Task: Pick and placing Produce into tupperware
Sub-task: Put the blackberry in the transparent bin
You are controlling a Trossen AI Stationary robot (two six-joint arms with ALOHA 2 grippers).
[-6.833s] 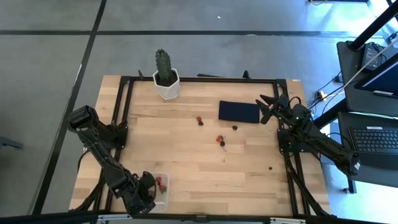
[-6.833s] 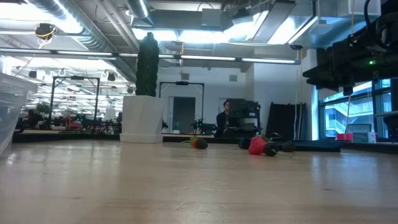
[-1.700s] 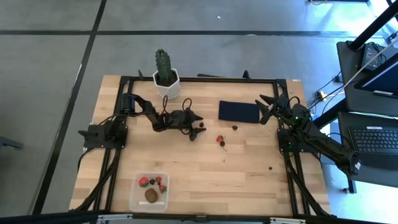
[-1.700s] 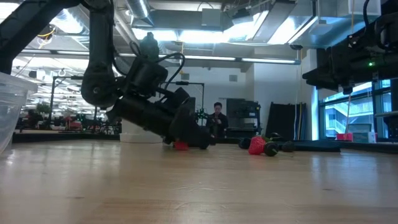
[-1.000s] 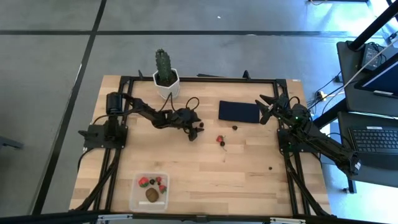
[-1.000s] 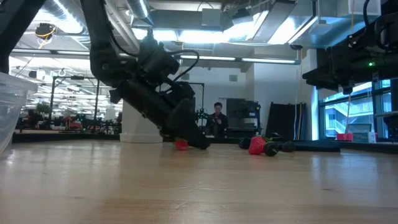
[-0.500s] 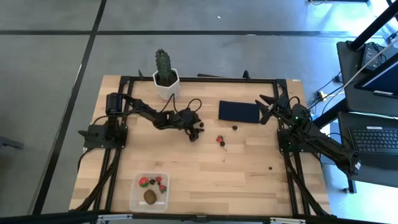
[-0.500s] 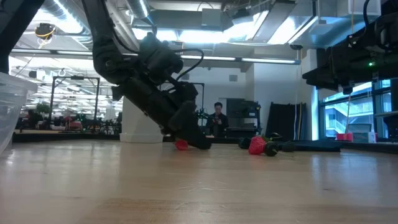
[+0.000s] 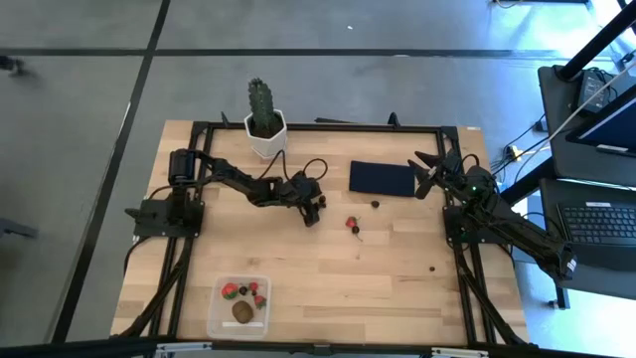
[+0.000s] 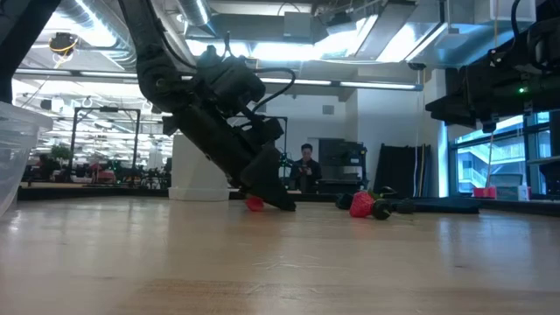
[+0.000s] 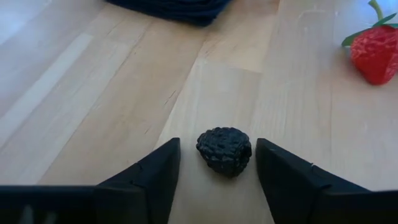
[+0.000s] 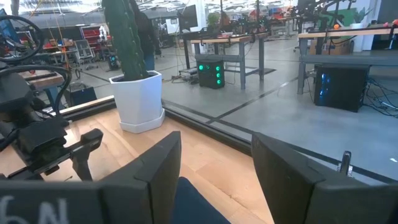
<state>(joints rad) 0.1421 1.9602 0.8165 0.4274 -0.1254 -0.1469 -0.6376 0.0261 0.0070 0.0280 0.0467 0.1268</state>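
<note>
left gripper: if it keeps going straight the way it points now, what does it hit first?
The dark berry. It sits on the wood between the open fingers of the left gripper, a gap showing on each side. Past it lie the strawberry off to one side and, probably farther on, the navy mat.

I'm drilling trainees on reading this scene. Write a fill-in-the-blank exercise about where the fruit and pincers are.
1. The left pincer has its fingers on either side of a dark ____, with a gap on each side.
2. The kiwi lies inside the clear ____.
3. The cactus stands in a ____ pot at the table's far edge.
4. The right pincer hangs beside the flat ____ rectangle.

Missing words: blackberry; tupperware; white; navy
</note>
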